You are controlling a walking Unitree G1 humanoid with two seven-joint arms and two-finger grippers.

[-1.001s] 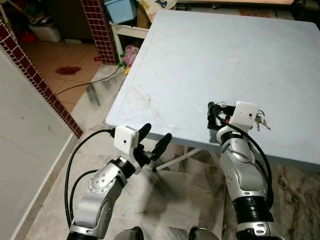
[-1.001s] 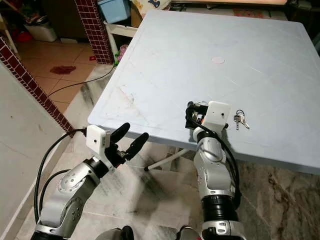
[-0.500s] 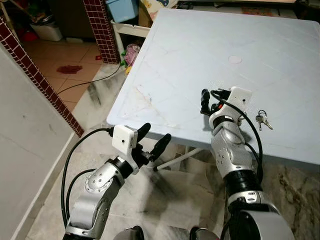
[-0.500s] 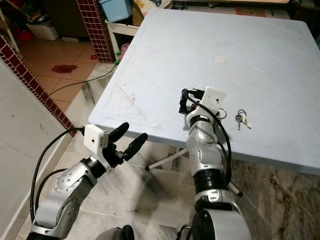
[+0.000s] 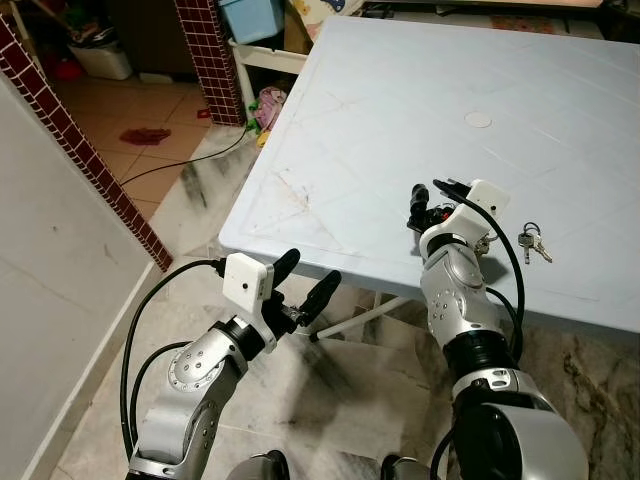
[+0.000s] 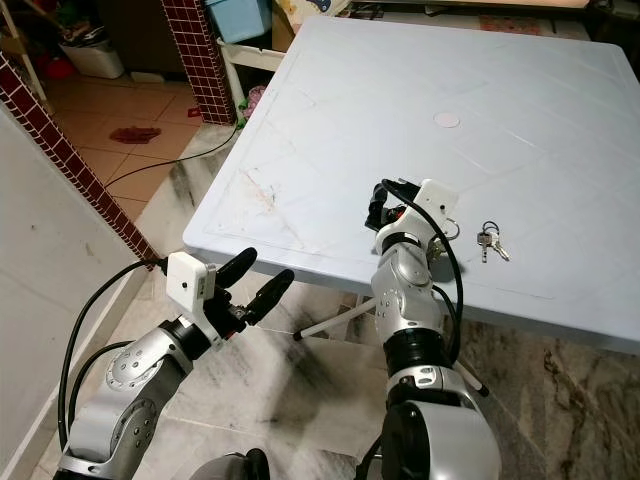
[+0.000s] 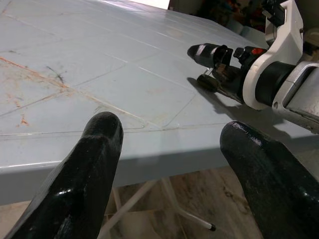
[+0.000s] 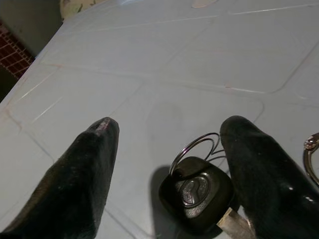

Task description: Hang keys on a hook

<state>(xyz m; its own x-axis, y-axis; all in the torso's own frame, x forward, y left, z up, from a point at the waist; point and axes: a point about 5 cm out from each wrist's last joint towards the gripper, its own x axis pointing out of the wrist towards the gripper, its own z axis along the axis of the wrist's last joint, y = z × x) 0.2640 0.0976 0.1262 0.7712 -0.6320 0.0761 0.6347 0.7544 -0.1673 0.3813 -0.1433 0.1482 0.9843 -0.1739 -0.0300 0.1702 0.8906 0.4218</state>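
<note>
Left gripper (image 5: pixel 303 286): nearest item; held low in front of the table's near edge, over the marble floor; its two black fingers (image 7: pixel 84 174) spread wide apart, nothing between them; it points toward the table edge.
Left arm cable (image 5: pixel 140 330): black, looping from the white wrist camera box back along the silver forearm.
Floor (image 5: pixel 330 400): grey-veined marble beneath both arms; orange tile further off beyond the brick wall.
Table (image 5: pixel 380 120): pale blue plastic, square-patterned top with faint scratches and rusty smears near the close left corner; white folding legs visible under the near edge.
Right gripper (image 5: pixel 432 203): down at the near part of the tabletop, wrist bent over the edge; fingers (image 8: pixel 75 184) parted, with a gap between them, clasping nothing.
Car key (image 8: pixel 197 191): black fob with a wire ring, lying on the tabletop between the right gripper's spread fingers, close to one of them; whether it touches that finger cannot be told.
Keys (image 5: pixel 531 242): small silver bunch on a ring, flat on the tabletop just beside the right wrist, on its right side, not held.
Round mark (image 5: pixel 478 119): white disc at the centre of the tabletop, well beyond the gripper.
Brick wall (image 5: pixel 80 150): dark red, on the left.
Blue bin (image 5: pixel 248 16): far end, past the table's left corner.
</note>
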